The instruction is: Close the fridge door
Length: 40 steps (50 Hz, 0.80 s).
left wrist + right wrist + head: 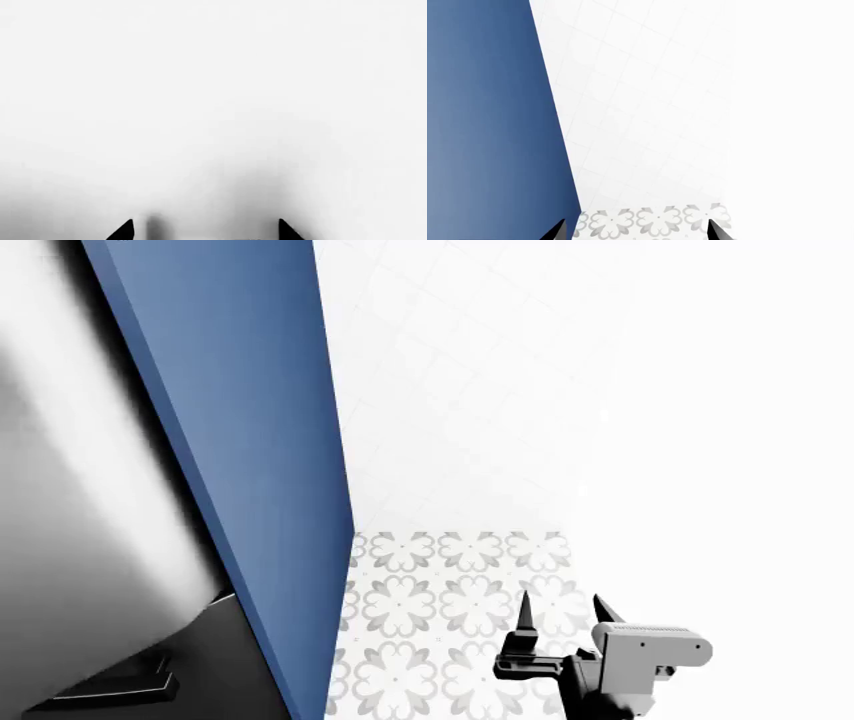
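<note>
The fridge door point(67, 470) fills the far left of the head view, around nine o'clock, a brushed silver-grey face with a black edge along its right side. Below it, toward seven o'clock, sits a dark drawer front point(200, 670) with a black horizontal handle point(114, 690). Just beside the door's black edge stands the tall blue side panel point(254, 440), running from eleven o'clock down to seven. To its right the white tiled wall point(454, 390) drops to a floor point(441, 610) of grey flower-patterned tiles.

The right gripper point(561, 612) hangs at about five o'clock over that floor, well apart from the door, its two dark fingertips point(523, 608) spread with nothing between them. Its own camera looks along the blue panel point(487, 120) and wall point(640, 100).

The left gripper point(207, 231) shows only in its wrist view, where two black tips point(123, 231) stand apart against a plain white surface point(213, 100) that fills the picture; nothing is held. What that surface is I cannot tell.
</note>
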Available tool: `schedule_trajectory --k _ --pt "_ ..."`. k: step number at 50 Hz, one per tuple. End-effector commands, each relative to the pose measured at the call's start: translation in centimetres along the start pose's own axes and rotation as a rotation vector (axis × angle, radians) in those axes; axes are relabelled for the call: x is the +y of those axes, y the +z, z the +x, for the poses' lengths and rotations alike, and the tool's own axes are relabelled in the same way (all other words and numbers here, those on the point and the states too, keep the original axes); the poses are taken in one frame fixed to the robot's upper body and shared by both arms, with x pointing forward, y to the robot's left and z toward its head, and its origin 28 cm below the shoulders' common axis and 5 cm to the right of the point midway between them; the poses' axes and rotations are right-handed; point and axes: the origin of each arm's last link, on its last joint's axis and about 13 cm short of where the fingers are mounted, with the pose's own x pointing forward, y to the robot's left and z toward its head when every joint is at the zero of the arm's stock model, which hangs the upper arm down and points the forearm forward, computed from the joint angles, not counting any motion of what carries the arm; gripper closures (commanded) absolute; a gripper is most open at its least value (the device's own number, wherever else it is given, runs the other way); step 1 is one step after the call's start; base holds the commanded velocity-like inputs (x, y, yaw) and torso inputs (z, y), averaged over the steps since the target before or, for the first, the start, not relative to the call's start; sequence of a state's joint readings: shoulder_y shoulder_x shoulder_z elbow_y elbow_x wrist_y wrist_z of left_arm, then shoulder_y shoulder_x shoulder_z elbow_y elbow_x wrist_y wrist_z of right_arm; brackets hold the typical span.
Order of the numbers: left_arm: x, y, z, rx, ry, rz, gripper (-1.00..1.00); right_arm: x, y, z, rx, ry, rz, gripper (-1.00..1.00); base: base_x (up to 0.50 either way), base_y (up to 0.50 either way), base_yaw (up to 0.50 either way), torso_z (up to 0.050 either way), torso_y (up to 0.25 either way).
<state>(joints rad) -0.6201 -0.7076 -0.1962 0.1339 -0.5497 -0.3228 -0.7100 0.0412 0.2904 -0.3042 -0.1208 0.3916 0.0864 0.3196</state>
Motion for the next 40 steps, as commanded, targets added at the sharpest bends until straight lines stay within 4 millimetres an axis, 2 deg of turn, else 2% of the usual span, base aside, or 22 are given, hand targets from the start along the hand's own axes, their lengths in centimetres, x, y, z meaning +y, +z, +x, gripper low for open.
schedule_trajectory --k 1,4,11,14,16,20,26,31,35,40 --pt "-2.5 0.9 7.5 -0.120 -0.022 0.083 -1.00 0.0 0.0 -0.1 -0.005 0.000 -0.004 -1.00 0.00 0.00 0.00 0.000 0.000" --pt "-3.5 1.1 9.2 -0.141 -0.022 0.106 -1.00 0.0 0.0 -0.1 -0.007 -0.002 -0.006 -1.00 0.00 0.00 0.00 0.000 0.000" --pt "-5.3 3.1 12.3 -0.221 -0.037 0.137 -1.00 0.0 0.1 0.0 -0.012 0.001 -0.008 -1.00 0.00 0.00 0.00 0.000 0.000" --pt "-5.1 3.7 12.1 -0.243 -0.022 0.100 -1.00 0.0 0.2 0.0 -0.015 -0.002 -0.007 -1.00 0.00 0.00 0.00 0.000 0.000" --pt "-4.5 4.0 10.7 -0.251 -0.011 0.064 -1.00 0.0 0.1 0.0 -0.015 -0.003 -0.007 -1.00 0.00 0.00 0.00 0.000 0.000" --pt "-2.7 3.8 6.2 -0.230 0.001 -0.003 -1.00 0.0 0.0 0.1 -0.009 -0.002 -0.009 -1.00 0.00 0.00 0.00 0.000 0.000" --pt "0.0 2.0 -1.2 -0.111 -0.086 -0.070 -1.00 0.0 -0.3 0.1 -0.002 -0.004 -0.010 -1.00 0.00 0.00 0.00 0.000 0.000" --pt "1.8 0.9 -6.1 -0.037 -0.142 -0.082 -1.00 0.0 -0.4 0.0 0.003 0.000 -0.010 -1.00 0.00 0.00 0.00 0.000 0.000" --pt "2.6 0.6 -8.8 0.016 -0.204 -0.084 -1.00 0.0 -0.3 0.0 0.003 0.002 -0.009 -1.00 0.00 0.00 0.00 0.000 0.000" --pt "3.2 -0.1 -11.1 0.091 -0.248 -0.092 -1.00 0.0 -0.3 -0.1 0.002 0.002 -0.009 -1.00 0.00 0.00 0.00 0.000 0.000"
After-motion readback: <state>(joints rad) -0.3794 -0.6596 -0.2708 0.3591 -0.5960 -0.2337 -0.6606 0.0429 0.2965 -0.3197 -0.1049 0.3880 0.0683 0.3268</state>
